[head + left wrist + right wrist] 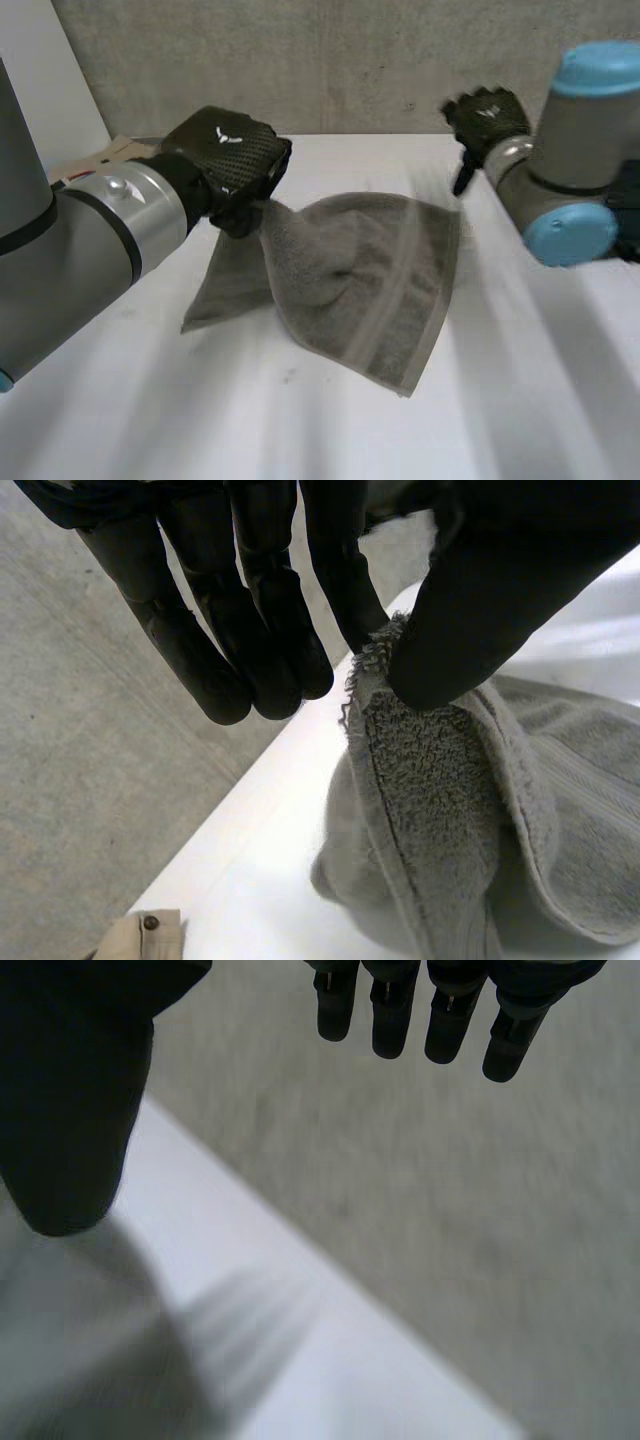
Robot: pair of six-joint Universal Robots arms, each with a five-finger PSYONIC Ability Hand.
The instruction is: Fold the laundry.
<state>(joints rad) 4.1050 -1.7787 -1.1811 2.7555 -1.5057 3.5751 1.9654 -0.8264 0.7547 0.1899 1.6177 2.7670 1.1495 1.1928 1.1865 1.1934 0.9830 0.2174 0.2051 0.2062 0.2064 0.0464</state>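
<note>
Towel (370,280), grey, lies near the middle of the bench (300,430), one corner raised by the left hand (230,160). The right hand (487,118) hangs at the bench's far edge, apart from the towel.

Left wrist view: thumb and one finger pinch the towel's corner; the other fingers are straight.

Right wrist view: right hand released, fingers (400,1010) straight, grasping nothing, above the bench's edge.
</note>
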